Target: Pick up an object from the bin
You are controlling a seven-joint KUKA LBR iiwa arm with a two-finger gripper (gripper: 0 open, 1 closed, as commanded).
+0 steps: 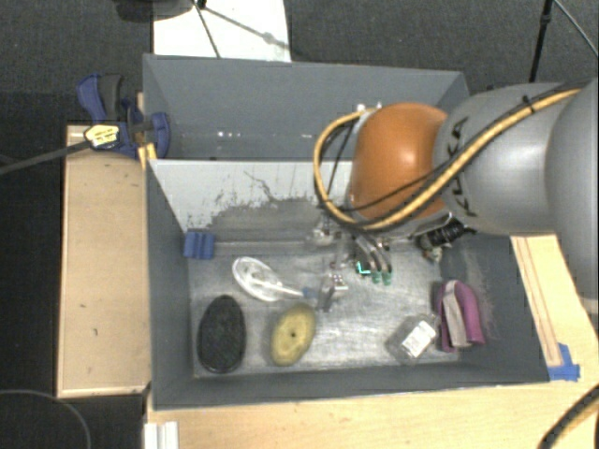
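My gripper (331,286) hangs low over the middle of the bin, under the orange wrist cover. Just left of it lies a clear plastic piece (261,280) with a rounded end, its right tip close to the gripper. A yellow-green oval thing (293,335) with a dimple in its middle lies below and to the left of the gripper. Whether the gripper touches either of them cannot be made out.
A black oval brush-like thing (222,333) lies at the front left. A small blue block (198,245) sits by the left wall. At the right lie a grey-white packet (416,338) and a purple and pink thing (459,314). The arm covers the bin's back right.
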